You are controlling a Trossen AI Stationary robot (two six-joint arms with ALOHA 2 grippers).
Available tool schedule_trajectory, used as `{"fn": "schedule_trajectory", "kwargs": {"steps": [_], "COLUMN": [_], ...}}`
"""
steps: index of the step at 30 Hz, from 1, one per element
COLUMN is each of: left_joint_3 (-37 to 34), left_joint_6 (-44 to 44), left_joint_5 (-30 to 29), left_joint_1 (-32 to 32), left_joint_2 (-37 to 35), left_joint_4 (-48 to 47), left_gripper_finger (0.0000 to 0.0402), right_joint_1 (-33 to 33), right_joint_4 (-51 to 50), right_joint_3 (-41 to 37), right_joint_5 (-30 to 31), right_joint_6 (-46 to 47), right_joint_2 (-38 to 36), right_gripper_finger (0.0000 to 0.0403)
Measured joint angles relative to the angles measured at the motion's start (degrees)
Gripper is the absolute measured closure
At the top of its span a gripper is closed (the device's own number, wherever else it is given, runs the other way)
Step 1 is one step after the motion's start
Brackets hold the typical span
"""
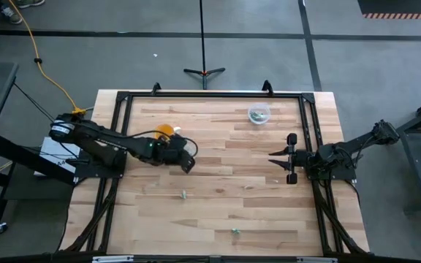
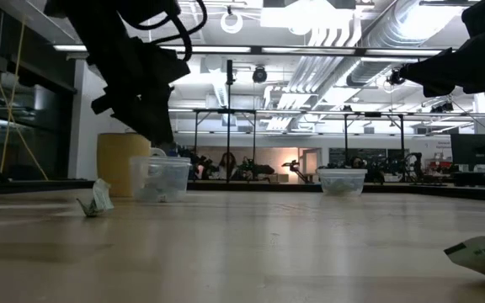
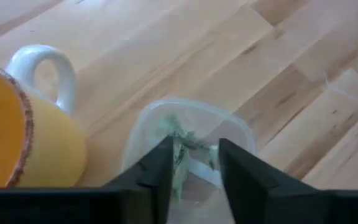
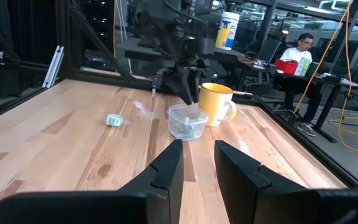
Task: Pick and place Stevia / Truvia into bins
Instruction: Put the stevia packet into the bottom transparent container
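Here left gripper (image 3: 194, 165) hovers over clear cup (image 3: 188, 140)

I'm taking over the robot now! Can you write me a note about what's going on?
Left gripper: open, right above the clear cup beside the orange mug.
Right gripper: open, waiting at the table's right side.
Done: green-and-white packets lie in that cup; the other clear cup near the far edge also holds some.
Left: at least two loose packets on the table, one mid-table and one near the front edge.
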Motion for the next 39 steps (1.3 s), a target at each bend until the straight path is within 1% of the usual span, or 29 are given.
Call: {"fn": "schedule_trajectory", "kwargs": {"steps": [3, 5, 8, 11, 13, 16, 19, 22, 25, 29, 32, 35, 39], "left_joint_3": [0.0, 0.0, 0.0, 0.0, 0.0, 0.0, 0.0, 0.02, 0.0, 0.0, 0.0, 0.0, 0.0], "left_joint_6": [2.32, 4.4, 7.63, 7.7, 4.8, -2.78, -10.14, -16.73, -20.16, -22.53, -24.71, -24.97, -27.82], "left_joint_5": [4.71, 9.58, 17.88, 20.36, 19.95, 18.32, 16.07, 15.48, 15.13, 13.97, 12.79, 11.08, 12.08], "left_joint_1": [0.39, 0.16, -1.91, -5.88, -8.79, -12.94, -16.71, -19.22, -20.04, -19.93, -19.93, -19.96, -19.93], "left_joint_2": [0.0, 0.0, 0.0, 0.0, 0.0, 0.29, 1.69, 3.92, 5.93, 7.71, 8.11, 8.11, 8.4], "left_joint_4": [1.29, 4.13, 10.42, 15.43, 16.93, 17.0, 15.86, 15.11, 14.94, 12.36, 9.89, 9.35, 9.31], "left_gripper_finger": [0.0199, 0.0181, 0.0169, 0.0166, 0.0166, 0.0166, 0.0165, 0.0165, 0.0165, 0.0165, 0.0165, 0.0165, 0.0165], "right_joint_1": [0.0, 0.01, -0.01, 0.0, 0.01, 0.01, 0.01, 0.0, 0.0, 0.01, -0.01, -0.01, 0.01], "right_joint_4": [-0.03, -0.04, -0.04, -0.04, -0.06, -0.07, -0.05, -0.04, -0.03, -0.02, -0.03, -0.04, -0.04], "right_joint_3": [0.0, -0.02, 0.0, 0.0, 0.0, 0.0, -0.01, 0.0, -0.01, 0.0, -0.01, 0.0, -0.02], "right_joint_5": [0.0, 0.0, 0.0, 0.02, 0.0, 0.0, 0.0, 0.0, 0.0, 0.0, 0.0, 0.0, 0.0], "right_joint_6": [0.0, 0.0, -0.01, -0.02, -0.01, -0.02, -0.02, 0.0, -0.01, 0.0, 0.0, 0.0, 0.0], "right_joint_2": [0.0, 0.0, 0.01, 0.01, 0.0, 0.0, 0.0, 0.02, 0.02, 0.0, 0.02, 0.01, 0.02], "right_gripper_finger": [0.032, 0.032, 0.032, 0.032, 0.032, 0.032, 0.032, 0.032, 0.032, 0.032, 0.032, 0.032, 0.032]}}
